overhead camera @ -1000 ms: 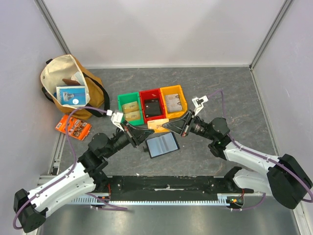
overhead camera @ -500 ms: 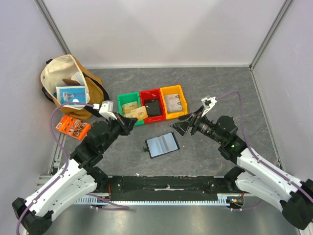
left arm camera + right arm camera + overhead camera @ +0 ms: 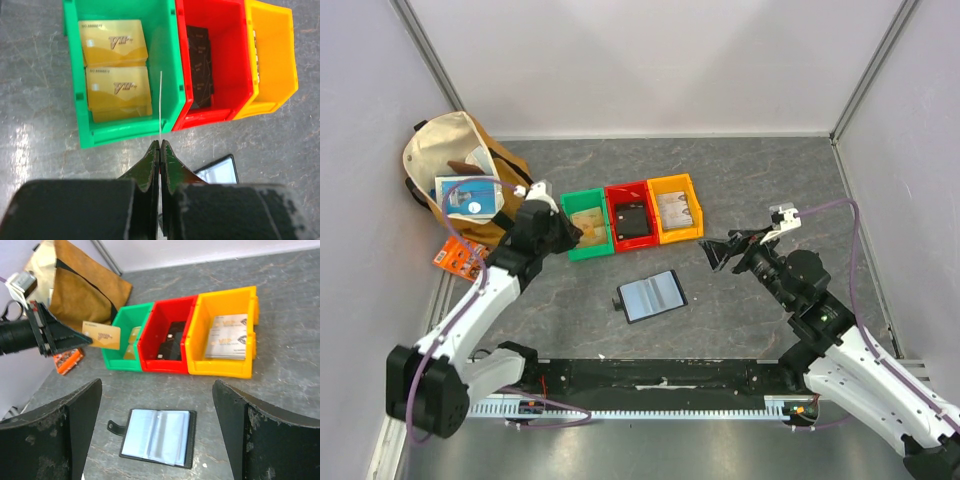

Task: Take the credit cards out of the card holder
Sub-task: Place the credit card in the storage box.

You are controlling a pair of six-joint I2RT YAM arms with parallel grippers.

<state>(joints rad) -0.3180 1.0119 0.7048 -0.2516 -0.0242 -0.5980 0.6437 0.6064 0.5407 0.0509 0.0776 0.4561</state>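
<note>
The card holder (image 3: 652,295) lies open and flat on the table, its grey-blue panels (image 3: 157,437) facing up and its black strap to the left. My left gripper (image 3: 160,143) is shut on a gold credit card (image 3: 101,335), held upright over the green bin (image 3: 125,134). In the left wrist view that card shows only as a thin pale edge (image 3: 161,107). My right gripper (image 3: 155,385) stands wide open to the right of the holder, with nothing between its fingers.
Three bins stand in a row behind the holder. The green bin (image 3: 586,222) holds gold cards, the red bin (image 3: 632,212) black cards, the yellow bin (image 3: 675,207) grey cards. A tan bag (image 3: 460,180) and an orange packet (image 3: 460,258) sit at the far left.
My right gripper opened, let go of the gold card and drew back to the right. My left gripper carried the card left, from above the holder to the green bin.
</note>
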